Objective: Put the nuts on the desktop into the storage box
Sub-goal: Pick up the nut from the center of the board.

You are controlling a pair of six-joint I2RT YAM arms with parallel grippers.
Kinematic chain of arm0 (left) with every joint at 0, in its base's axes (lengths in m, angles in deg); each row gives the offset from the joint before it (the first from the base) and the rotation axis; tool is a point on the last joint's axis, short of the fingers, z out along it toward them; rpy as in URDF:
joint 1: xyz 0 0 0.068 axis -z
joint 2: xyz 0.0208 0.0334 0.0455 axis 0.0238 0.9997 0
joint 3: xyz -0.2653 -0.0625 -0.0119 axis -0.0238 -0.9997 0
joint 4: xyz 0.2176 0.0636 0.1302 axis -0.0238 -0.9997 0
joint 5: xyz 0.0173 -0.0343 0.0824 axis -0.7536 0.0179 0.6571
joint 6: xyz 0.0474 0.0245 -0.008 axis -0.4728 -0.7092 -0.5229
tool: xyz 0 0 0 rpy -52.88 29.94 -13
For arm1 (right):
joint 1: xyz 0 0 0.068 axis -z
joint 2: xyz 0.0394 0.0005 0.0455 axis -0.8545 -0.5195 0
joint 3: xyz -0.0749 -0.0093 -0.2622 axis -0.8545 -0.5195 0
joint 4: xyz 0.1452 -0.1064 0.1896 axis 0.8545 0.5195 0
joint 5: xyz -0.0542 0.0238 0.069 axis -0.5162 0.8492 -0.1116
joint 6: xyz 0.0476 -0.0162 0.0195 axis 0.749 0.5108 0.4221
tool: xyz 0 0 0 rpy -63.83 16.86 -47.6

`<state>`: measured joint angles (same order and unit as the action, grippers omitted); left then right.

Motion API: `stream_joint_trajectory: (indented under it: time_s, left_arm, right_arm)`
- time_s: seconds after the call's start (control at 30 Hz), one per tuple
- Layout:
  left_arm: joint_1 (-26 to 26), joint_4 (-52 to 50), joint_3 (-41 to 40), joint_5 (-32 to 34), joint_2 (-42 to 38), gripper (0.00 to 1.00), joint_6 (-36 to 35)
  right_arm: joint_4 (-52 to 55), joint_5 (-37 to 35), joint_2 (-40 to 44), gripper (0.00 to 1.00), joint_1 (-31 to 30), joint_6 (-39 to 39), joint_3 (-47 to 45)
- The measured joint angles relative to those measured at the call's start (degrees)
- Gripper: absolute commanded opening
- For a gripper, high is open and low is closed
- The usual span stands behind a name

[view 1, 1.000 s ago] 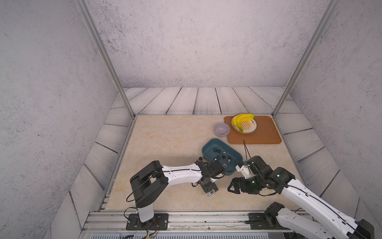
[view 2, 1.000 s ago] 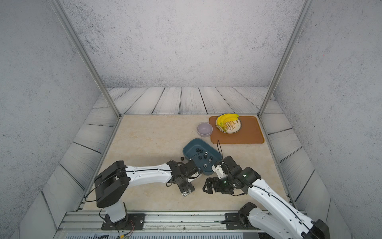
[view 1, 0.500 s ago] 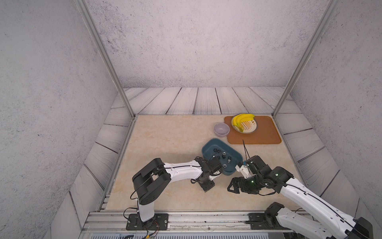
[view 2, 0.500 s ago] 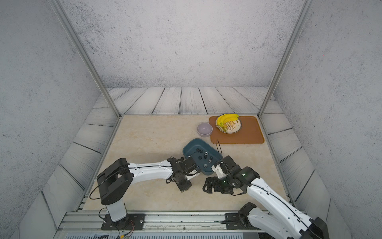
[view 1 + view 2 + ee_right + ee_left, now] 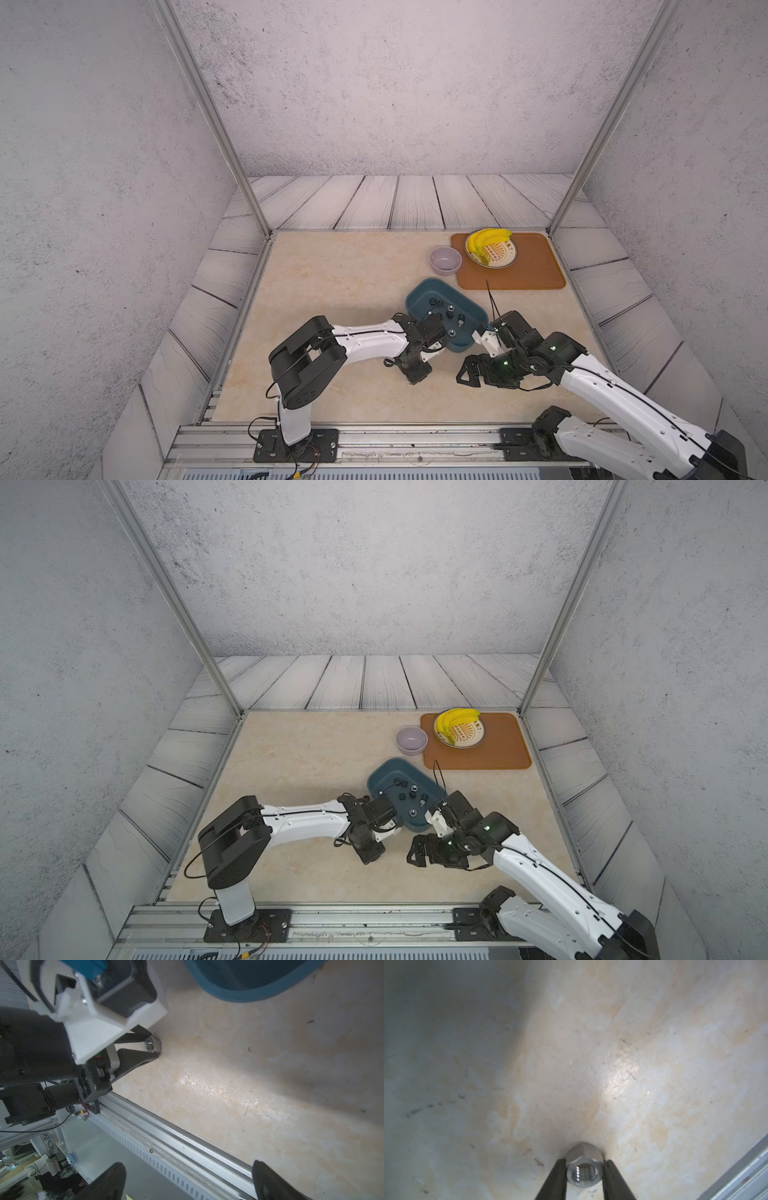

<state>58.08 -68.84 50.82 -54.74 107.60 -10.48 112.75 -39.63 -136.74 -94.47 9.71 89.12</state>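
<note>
Left wrist view: left gripper [image 5: 583,1167] pinching a small silvery hexagonal steel nut [image 5: 584,1156] on the beige marble-patterned desktop [image 5: 643,1059].
Its fingers [image 5: 556,1180] bear on opposite flats, likely so it won't spin; threaded bore faces camera, nut apparently on edge. Sits about 7 o'clock of the shallow teal plastic storage box [image 5: 415,291]. The right gripper [image 5: 188,1164] gapes, idle.

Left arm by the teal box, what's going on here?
The left gripper has its fingers against both sides of a silvery nut lying on the desktop, near the storage box; it is not yet lifted. Several nuts already lie in the box. The right gripper hangs open close by, holding nothing.
</note>
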Motion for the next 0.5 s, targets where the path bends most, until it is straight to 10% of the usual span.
stream_joint_trajectory:
  time_s: [0.5]
  left_arm:
    - [-1.4,-6.4,6.8,3.4,-5.4,0.32,4.4]
  right_arm:
    - [-1.9,-6.9,2.2,0.99,0.0,2.7,2.6]
